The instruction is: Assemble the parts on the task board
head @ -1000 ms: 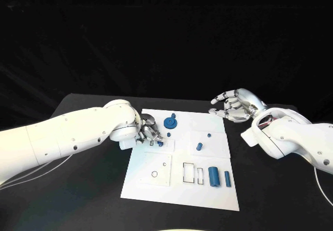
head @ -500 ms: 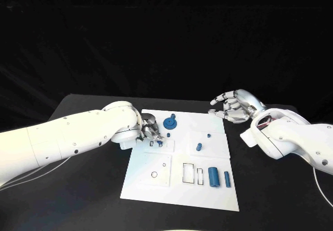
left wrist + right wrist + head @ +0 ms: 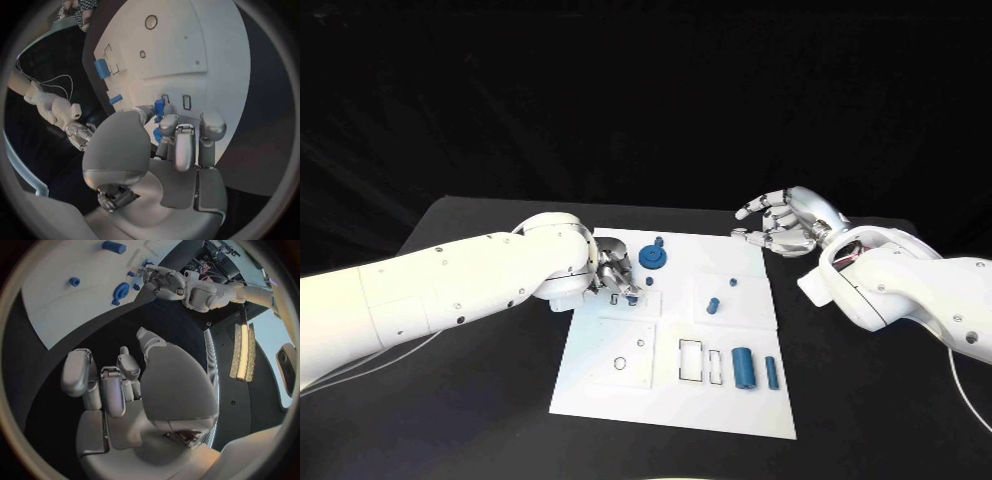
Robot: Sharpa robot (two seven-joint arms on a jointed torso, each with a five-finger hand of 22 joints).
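Note:
The white task board [image 3: 625,395] lies in the middle of the table. My left hand [image 3: 613,273] hovers low over its far left part, next to two small slots [image 3: 185,102]. It pinches a small blue part [image 3: 159,107] between thumb and fingertips, and the part's tip [image 3: 633,297] shows just under the fingers. A round blue piece [image 3: 653,258] lies just right of this hand. My right hand [image 3: 789,222] hangs off the board at the far right, fingers apart and holding nothing.
A small blue peg [image 3: 714,304] stands mid-board. A thick blue cylinder [image 3: 744,368] and a slim blue bar [image 3: 772,372] lie at the near right, beside outlined rectangular recesses [image 3: 691,359]. Two round holes [image 3: 620,362] sit in the near left panel.
My left hand has turned slightly in place, and has stayed over the same slots with the blue part. The right hand has barely moved.

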